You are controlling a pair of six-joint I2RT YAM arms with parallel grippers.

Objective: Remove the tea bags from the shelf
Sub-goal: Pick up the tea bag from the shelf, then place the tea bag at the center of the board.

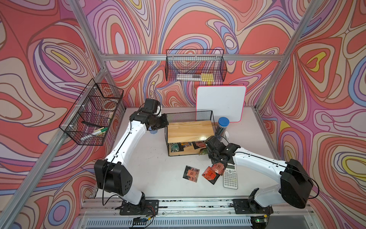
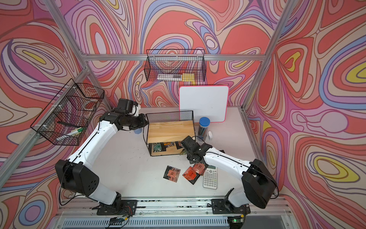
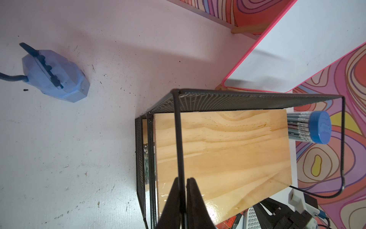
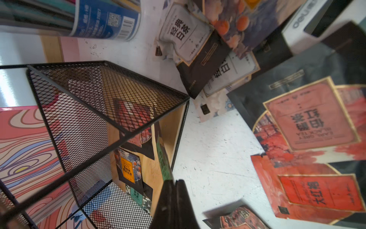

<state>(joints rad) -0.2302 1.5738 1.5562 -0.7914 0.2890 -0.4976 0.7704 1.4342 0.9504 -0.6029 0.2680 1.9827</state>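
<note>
Nearest the arms' bases, the white tabletop lies open on the left. To the right of centre, three flat square tea bags, black with red labels, lie face-up and turned cornerwise, the rightmost just beside a white button calculator. Behind them the right gripper points down by the front right corner of the two-tier shelf of black wire and pale wooden boards, its jaws pinched on the edge of a green tea bag. The shelf's long axis runs across the table and its open front faces the bases. Its top board is bare, while more sachets, green, orange-labelled and black, lie flat on the lower board; the pinched one juts past the front edge at the right end. The left gripper is pinched onto the frame's top wire at the left end. Beyond, a clear pencil tube with a blue lid crowds the right end, and a pink-edged whiteboard stands behind the mesh back.
</note>
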